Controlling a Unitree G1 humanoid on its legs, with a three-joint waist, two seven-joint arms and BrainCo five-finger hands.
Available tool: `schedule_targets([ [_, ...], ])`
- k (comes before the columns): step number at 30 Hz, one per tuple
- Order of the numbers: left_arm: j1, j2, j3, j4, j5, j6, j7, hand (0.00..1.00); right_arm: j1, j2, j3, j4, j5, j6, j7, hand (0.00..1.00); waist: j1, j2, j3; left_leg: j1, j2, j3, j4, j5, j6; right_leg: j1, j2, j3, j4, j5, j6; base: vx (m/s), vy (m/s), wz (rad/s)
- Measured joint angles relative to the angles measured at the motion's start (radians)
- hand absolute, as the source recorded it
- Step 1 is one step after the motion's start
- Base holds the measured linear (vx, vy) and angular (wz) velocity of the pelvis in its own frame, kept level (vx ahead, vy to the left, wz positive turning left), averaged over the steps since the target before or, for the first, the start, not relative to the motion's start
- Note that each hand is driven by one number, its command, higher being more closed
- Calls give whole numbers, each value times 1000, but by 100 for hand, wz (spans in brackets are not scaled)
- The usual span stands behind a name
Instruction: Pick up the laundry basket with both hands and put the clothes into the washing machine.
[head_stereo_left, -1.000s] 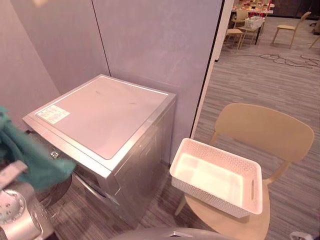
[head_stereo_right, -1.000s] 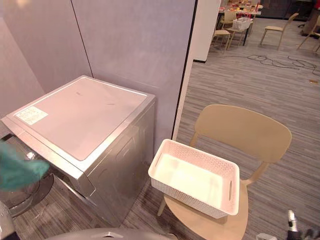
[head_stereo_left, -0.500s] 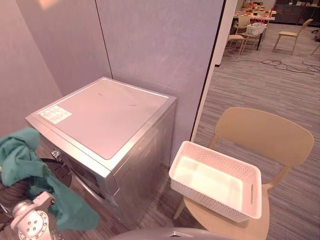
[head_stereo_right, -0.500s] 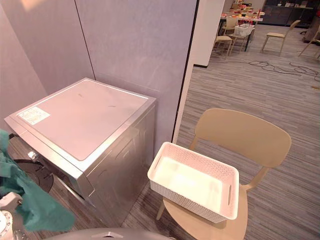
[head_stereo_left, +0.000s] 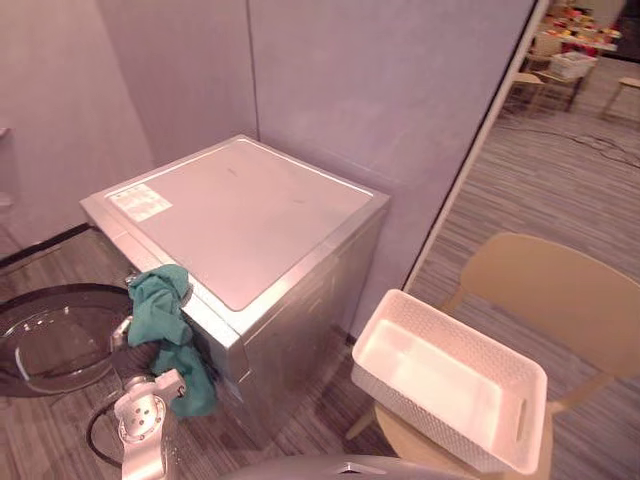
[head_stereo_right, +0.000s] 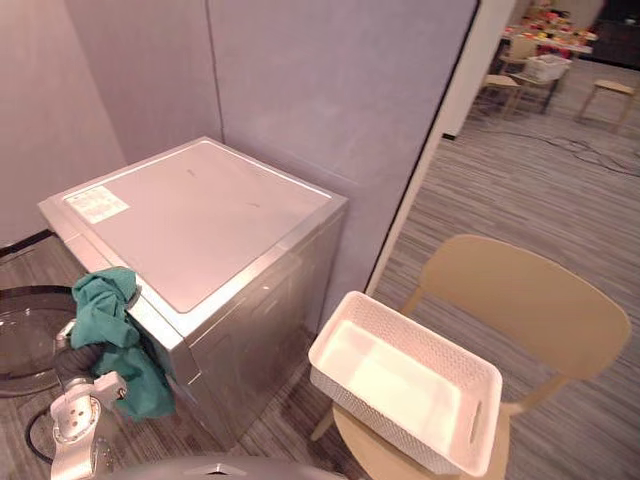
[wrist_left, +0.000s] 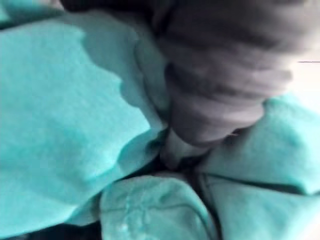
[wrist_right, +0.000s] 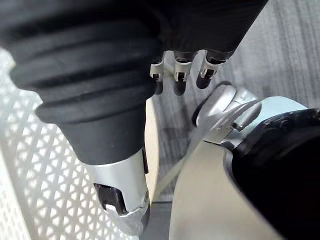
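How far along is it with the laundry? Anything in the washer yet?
Done: the basket sits empty on the chair. In hand: the teal cloth hangs from the left hand at the front of the washing machine, beside its open door. Left: getting that cloth into the drum, which is hidden. The right hand hangs idle by the basket.

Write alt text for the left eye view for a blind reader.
A teal cloth is bunched against the front of a silver washer, with the robot's left arm just below it, beside the open round door. To the right, an empty white basket sits on a tan chair.
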Motion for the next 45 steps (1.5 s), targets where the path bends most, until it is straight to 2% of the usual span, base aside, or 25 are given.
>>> schedule_targets([
  [6,20,35,-137,24,35,29,-70,100,-40,-25,73,26,-76,-19,2,0,10,-32,85,-183,50,-195,116,44,-24,-38,31,-164,168,-124,-75,-100,-121,104],
  [7,20,43,-167,24,36,37,-76,100,-36,-12,73,6,-77,-20,1,0,4,-37,98,-220,70,-157,125,63,2,-40,23,-217,187,-140,-87,-248,-152,108],
  [8,20,41,-187,23,38,42,-79,100,-31,-8,71,-2,-77,-28,0,0,0,-38,100,-230,122,-53,115,58,33,-40,25,-257,192,-146,-98,-241,-151,100],
  [10,8,41,-214,15,45,42,-78,100,-29,-4,67,-3,-77,-31,-11,0,-10,-52,98,-249,182,26,158,41,45,-41,15,-302,192,-144,-110,-122,-48,72],
  [12,6,35,-239,-10,54,42,-78,100,-28,-5,30,3,-76,-31,-15,0,-13,-37,98,-264,200,19,244,9,44,-45,15,-321,193,-140,-112,-81,47,37],
  [13,-4,32,-248,-18,52,39,-78,100,-24,-3,12,2,-74,-29,-20,0,-21,-25,97,-258,215,23,271,-6,38,-46,16,-330,194,-137,-101,-49,116,31],
  [15,-39,29,-259,-10,-13,39,-80,100,-12,13,-16,-1,-68,-26,-38,0,-28,-28,97,-275,244,67,282,22,6,-41,17,-342,178,-120,-82,-26,135,23],
  [16,-53,33,-270,-10,-48,39,-78,100,0,28,-26,-3,-56,-26,-46,0,-27,-23,93,-285,246,76,284,24,-26,-39,19,-343,148,-93,-69,10,180,-1],
  [17,-66,41,-291,-10,-67,38,-77,100,12,39,-25,-10,-40,-25,-50,0,-26,-34,78,-317,253,75,302,15,-36,-39,32,-345,92,-51,-57,23,193,-5],
  [19,-93,44,-337,-10,-76,38,-79,100,10,49,-24,-39,-27,-18,-67,0,-14,-36,77,-378,267,72,360,-11,-39,-45,46,-347,24,2,-46,13,203,-18],
  [20,-123,44,-385,-9,-91,37,-88,100,4,53,-23,-62,18,-18,-81,0,-8,-30,79,-446,273,73,434,-53,-23,-63,50,-337,-34,53,-29,-7,260,-26],
  [24,-206,56,-445,2,-103,33,-100,100,-33,72,-13,-121,152,-32,-85,0,0,-21,74,-585,243,99,569,-164,33,-97,19,-310,-178,166,-25,-3,366,-18],
  [26,-234,61,-451,23,-103,30,-93,100,-55,65,3,-123,159,-30,-87,0,-3,-23,70,-589,182,101,573,-195,58,-98,-12,-255,-188,218,-94,68,341,29],
  [27,-234,61,-457,27,-103,28,-92,100,-63,51,16,-128,159,-30,-87,0,-3,-10,66,-577,170,97,567,-201,68,-108,-13,-198,-162,247,-114,97,378,42],
  [28,-233,63,-459,27,-103,23,-91,100,-70,48,19,-136,160,-31,-87,0,-2,5,62,-563,153,92,536,-195,77,-138,-6,-121,-93,248,-110,132,343,53],
  [30,-233,64,-459,27,-103,14,-88,100,-73,58,21,-154,161,-32,-87,0,-6,-6,53,-534,126,73,472,-169,90,-154,33,-57,-14,179,-88,140,177,50],
  [32,-233,65,-466,53,-102,2,-85,100,-92,81,27,-157,178,-55,-83,0,-16,-28,41,-471,87,64,365,-119,111,-169,140,17,56,38,-93,170,-34,44],
  [33,-235,64,-470,67,-102,2,-85,100,-101,85,27,-158,179,-60,-82,0,-18,-29,40,-454,78,64,344,-110,114,-171,170,34,60,10,-92,200,-87,29],
  [34,-237,63,-484,88,-102,2,-85,100,-120,84,32,-161,179,-67,-78,0,-20,-29,40,-430,64,67,320,-103,113,-184,230,79,54,-18,-86,187,-118,26],
  [35,-242,53,-502,94,-100,2,-85,100,-132,88,43,-159,179,-68,-77,0,-23,-39,36,-430,40,68,323,-104,112,-198,267,134,7,-11,-96,171,-124,29],
  [36,-247,41,-511,102,-101,2,-86,100,-135,87,40,-156,179,-70,-78,0,-24,-49,25,-438,30,66,335,-105,106,-190,267,140,10,-18,-131,187,-127,19],
  [37,-245,15,-528,114,-100,7,-86,100,-145,86,25,-156,179,-72,-82,0,-16,-16,24,-439,33,55,321,-98,97,-190,281,151,14,-13,-123,233,-122,21],
  [38,-245,8,-552,114,-100,7,-89,100,-149,84,17,-158,180,-78,-83,0,-29,-7,24,-410,24,49,274,-78,92,-175,285,170,17,-13,-123,256,-114,26],
  [42,-239,8,-575,114,-101,7,-97,100,-126,91,-21,-153,201,-76,-87,0,-36,-6,25,-291,19,42,190,-44,96,-71,293,172,15,-15,-125,196,-104,47],
  [45,-240,9,-596,110,-104,6,-126,100,-131,92,-25,-147,201,-73,-103,0,-35,-2,28,-292,26,54,269,-53,103,-28,294,172,32,-38,-149,98,-45,48],
])
